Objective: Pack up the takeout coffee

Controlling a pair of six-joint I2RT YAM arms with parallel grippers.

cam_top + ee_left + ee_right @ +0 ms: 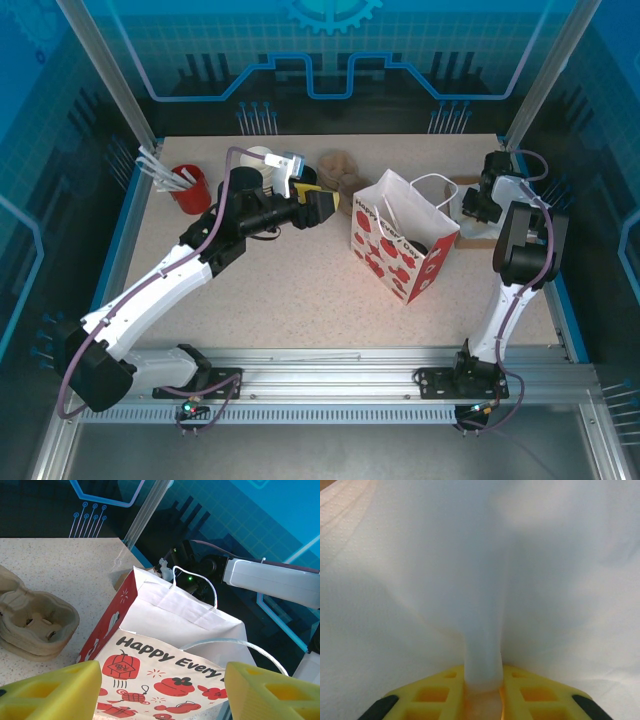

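The strawberry-print paper bag (398, 243) stands open right of the table's middle, its white handles up. My right gripper (468, 208) is low over the brown cardboard right of the bag. In the right wrist view its yellow fingers (432, 695) are shut on a fold of white paper (483, 630). My left gripper (322, 205) hovers left of the bag, open, with nothing between its fingers. In the left wrist view the bag's printed wall (165, 675) lies just ahead of them. The takeout coffee is hidden; a dark patch (417, 247) low in the bag's mouth is too small to tell.
A red cup of white sticks (190, 187) stands at the back left. White paper cups (262, 158) sit behind my left arm. A brown pulp cup carrier (340, 170) (35, 622) lies at the back, left of the bag. Brown cardboard (472, 240) lies under my right arm.
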